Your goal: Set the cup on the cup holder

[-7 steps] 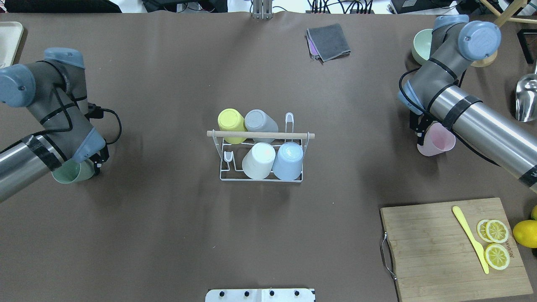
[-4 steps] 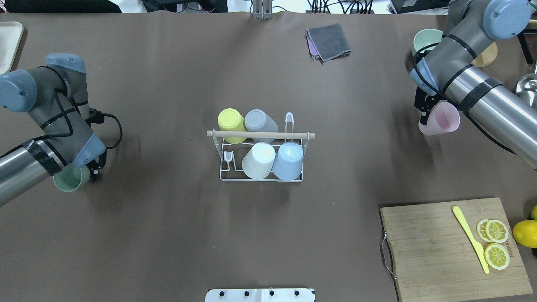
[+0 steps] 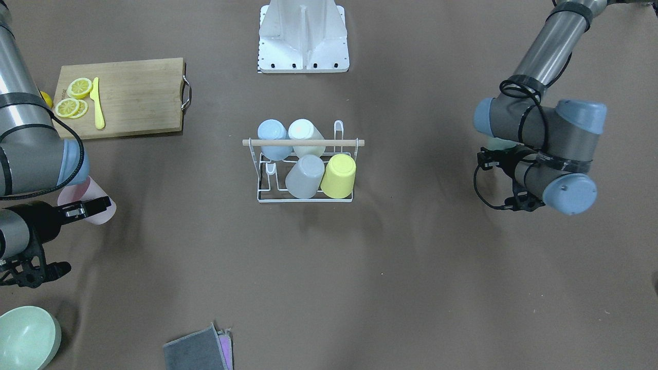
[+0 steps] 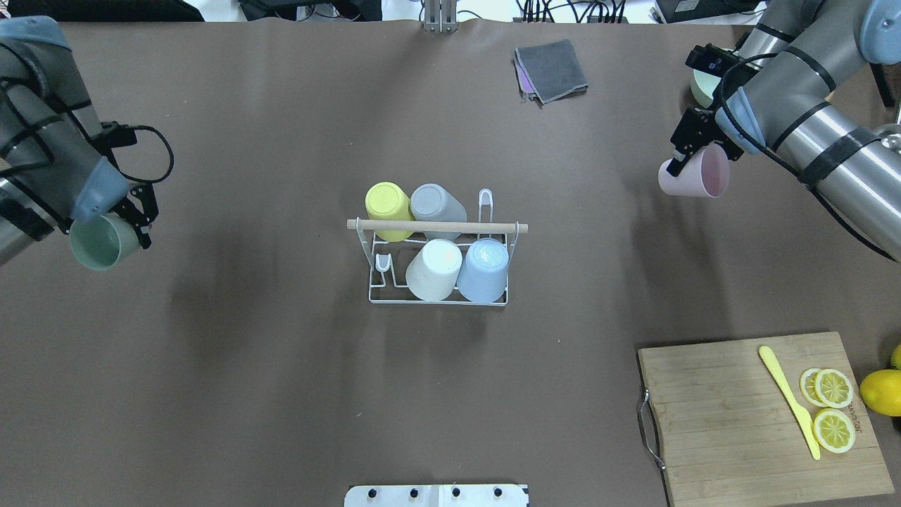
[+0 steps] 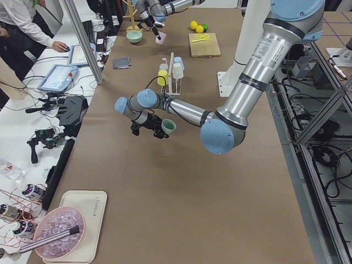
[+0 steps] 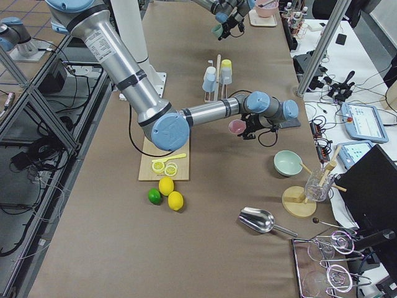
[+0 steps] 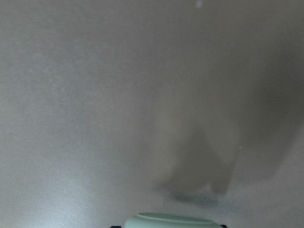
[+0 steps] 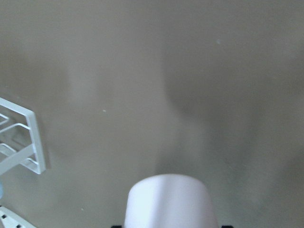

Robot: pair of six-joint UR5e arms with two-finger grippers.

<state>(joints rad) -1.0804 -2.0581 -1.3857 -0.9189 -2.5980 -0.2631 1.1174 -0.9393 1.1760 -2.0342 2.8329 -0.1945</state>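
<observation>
My left pincer (image 4: 132, 224) pinches a mint-green cup (image 4: 98, 245) clear of the desk (image 4: 281, 394) on its left side. My right pincer (image 4: 686, 151) pinches a pink cup (image 4: 700, 176) lying sideways in the air at the right. The cup holder (image 4: 436, 226) stands mid-desk, well apart from both, carrying an upturned yellow cup (image 4: 387, 201), grey cup (image 4: 435, 203), cream cup (image 4: 435, 269) and blue cup (image 4: 486, 267).

green cup (image 7: 173, 219) rim at bottom edge | brown table (image 7: 95, 95) blurred, shadowed
</observation>
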